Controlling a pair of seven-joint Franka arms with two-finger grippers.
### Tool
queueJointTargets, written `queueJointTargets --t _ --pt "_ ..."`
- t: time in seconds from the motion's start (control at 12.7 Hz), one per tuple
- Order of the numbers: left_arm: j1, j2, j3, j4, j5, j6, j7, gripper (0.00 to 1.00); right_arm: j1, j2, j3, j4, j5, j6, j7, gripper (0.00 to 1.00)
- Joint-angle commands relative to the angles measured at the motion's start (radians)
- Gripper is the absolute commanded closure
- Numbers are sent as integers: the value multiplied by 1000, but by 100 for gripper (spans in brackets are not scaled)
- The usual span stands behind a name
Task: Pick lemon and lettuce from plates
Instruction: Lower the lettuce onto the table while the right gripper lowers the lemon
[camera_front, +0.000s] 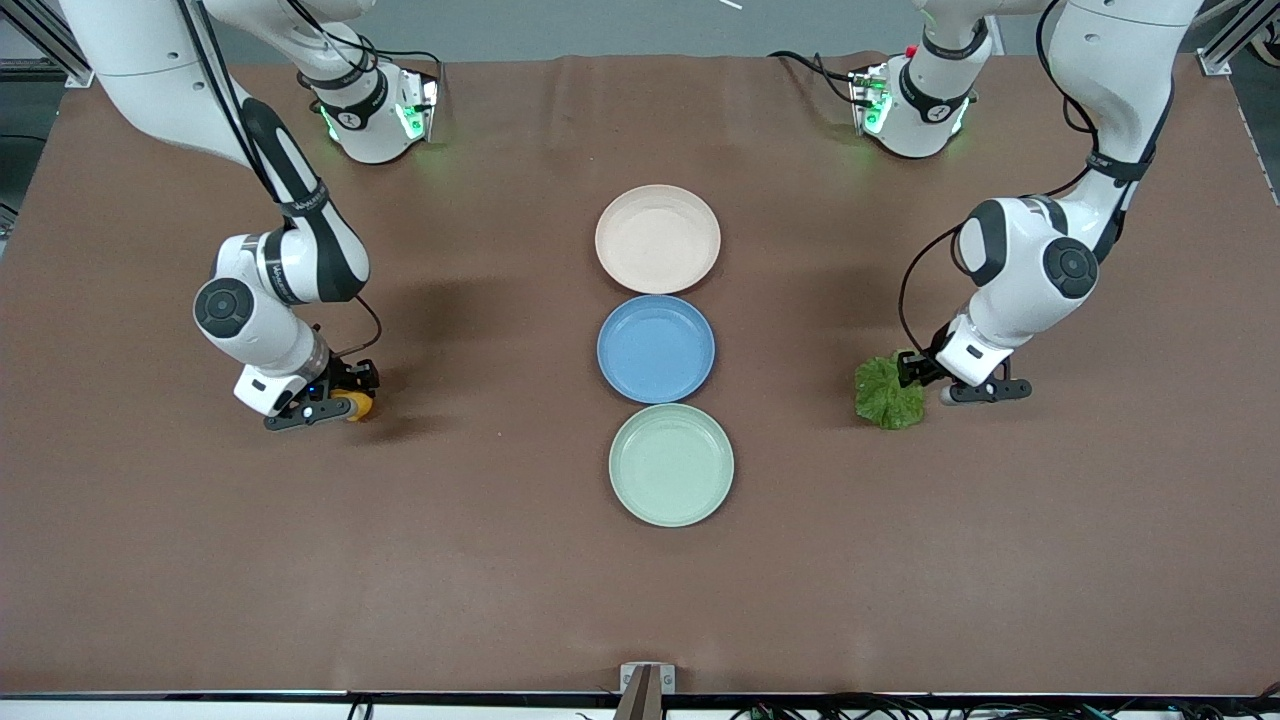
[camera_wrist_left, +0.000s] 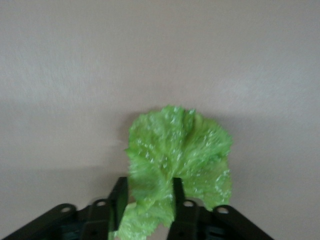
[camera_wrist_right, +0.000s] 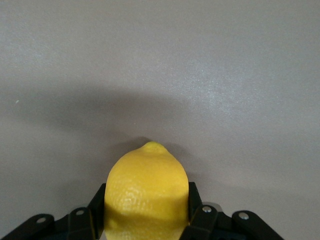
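Nearest the front camera sits the mint plate (camera_front: 671, 465), bare, midway between the two pincers. Low at the left arm's end, the left pincer (camera_front: 912, 375) has its fingers (camera_wrist_left: 119, 196) parted either side of the lettuce's stem; the lettuce (camera_front: 888, 393) lies on the desk (camera_front: 640, 600), its leaf spreading out ahead of the fingertips. At the right arm's end, the right pincer (camera_front: 345, 400) is clamped on the lemon (camera_front: 355, 405), tip poking out past the fingers, just over the desk. Then the blue plate (camera_front: 656, 348), and farthest, the beige plate (camera_front: 657, 240), bare too.
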Motion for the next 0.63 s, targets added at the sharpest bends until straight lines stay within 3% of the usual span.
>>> queueJointTargets --t 0.0,0.16,0.24,0.31,0.39,0.55 --pt "13 -66 -4 28 0 -44 26 0 -16 -4 26 -15 22 18 -27 100" --pt "34 -111 -1 86 0 -202 26 0 -19 -4 35 -17 22 18 -26 98" --pt "56 -134 -1 134 0 -315 28 0 -20 -4 35 -15 22 9 -24 83" --pt "65 -158 -1 177 2 -418 28 0 -20 -4 35 -15 22 8 -24 29" --pt "74 -186 0 214 2 -504 26 0 -22 -6 35 -15 22 6 -24 0" --pt "119 -271 -1 276 2 -653 28 0 -19 -16 35 -4 22 -9 -18 0"
